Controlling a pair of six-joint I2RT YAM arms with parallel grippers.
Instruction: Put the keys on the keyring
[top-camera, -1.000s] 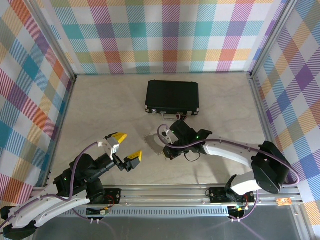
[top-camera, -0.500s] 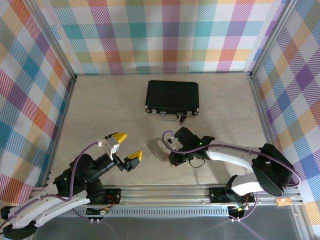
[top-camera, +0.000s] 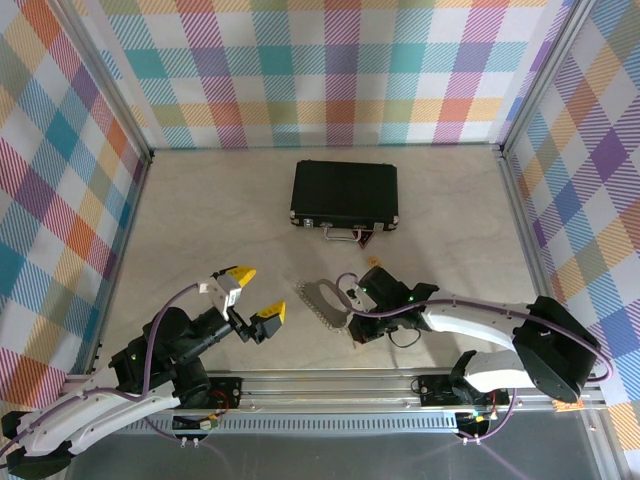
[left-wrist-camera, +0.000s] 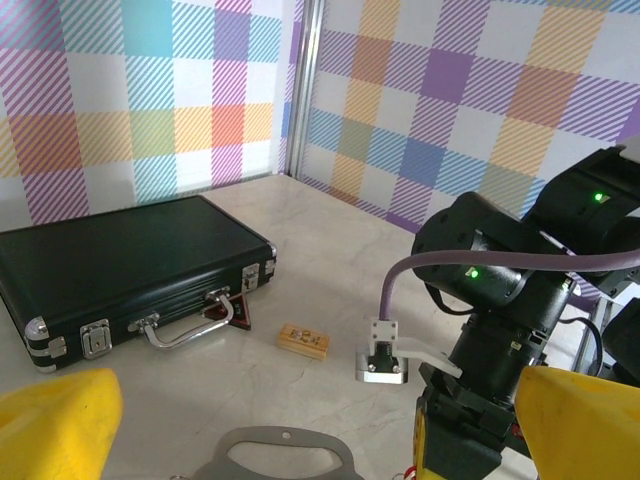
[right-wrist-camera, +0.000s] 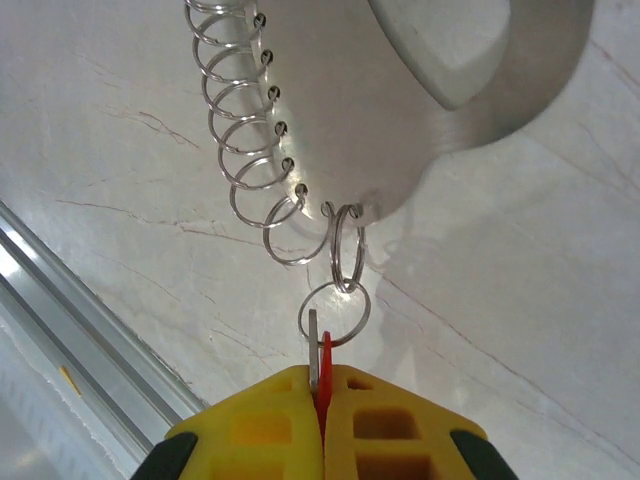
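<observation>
The right gripper (right-wrist-camera: 321, 388) is clenched on the red-headed key (right-wrist-camera: 317, 345), whose small ring loops through the keyring (right-wrist-camera: 400, 110) at five o'clock. The left gripper (top-camera: 253, 293) is open, held clear of the keyring.

A black rectangular hard case (top-camera: 345, 193) with silver metal corners and latches lies flat and closed near the middle of the desk's far edge, on the pale marble-patterned desk (top-camera: 220, 220). Its curved silver metal handle (left-wrist-camera: 185, 325) lies on the side facing the near edge. A small yellow-orange oblong tag (left-wrist-camera: 303, 340) lies flat on the desk just beside the case's handle side, apart from it. Multicoloured checked cloth walls (top-camera: 340, 70) enclose the left, far and right edges. A ribbed aluminium rail (top-camera: 330, 385) runs along the near edge.
</observation>
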